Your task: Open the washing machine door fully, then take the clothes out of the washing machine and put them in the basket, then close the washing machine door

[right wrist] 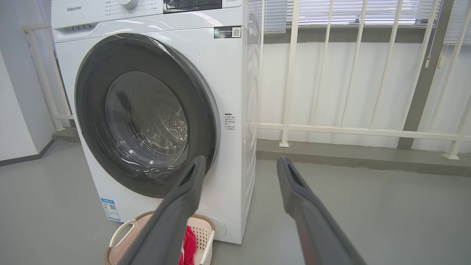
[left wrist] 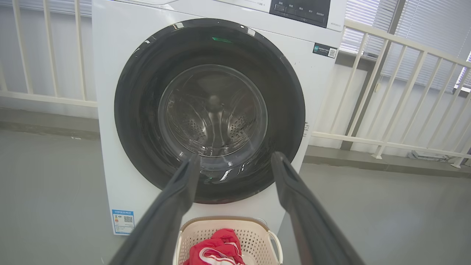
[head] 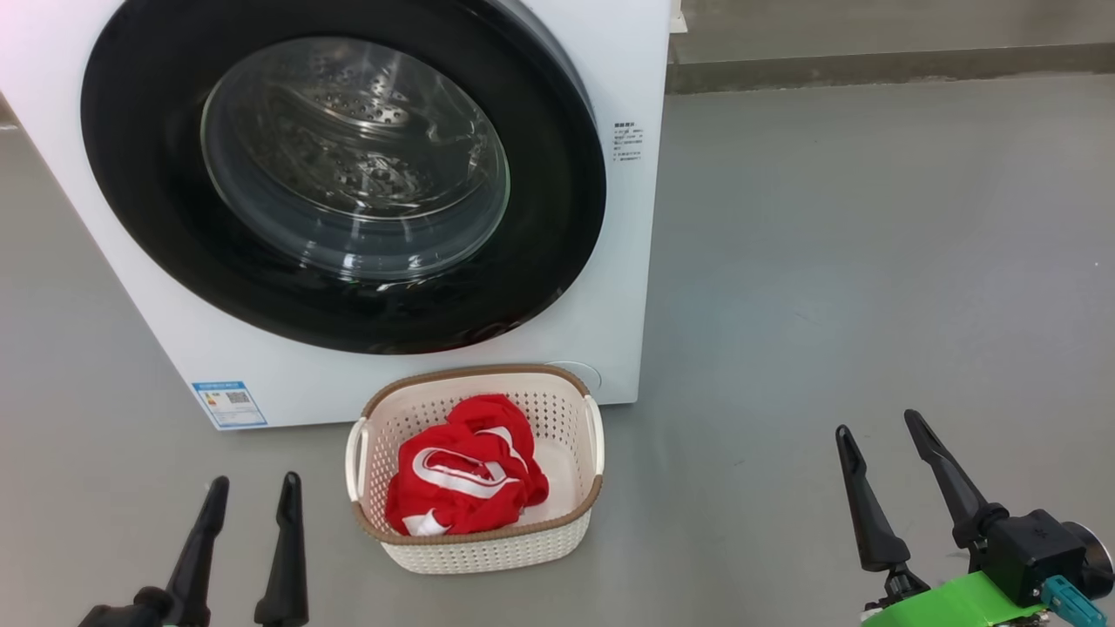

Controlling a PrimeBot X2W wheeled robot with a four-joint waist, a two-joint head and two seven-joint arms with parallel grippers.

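Left gripper (head: 253, 486) and right gripper (head: 878, 427) hang empty, fingers spread wide, back from the washing machine (head: 261, 366), seemingly because the clothes (head: 462, 479) lie in the basket (head: 475, 374) at its front and its door (head: 131, 174) sits shut.

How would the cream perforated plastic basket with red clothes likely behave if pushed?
Probably light: the cream perforated plastic basket holds a crumpled red-and-white garment. It would likely slide on the smooth grey floor. Low and wide, it seems unlikely to tip.
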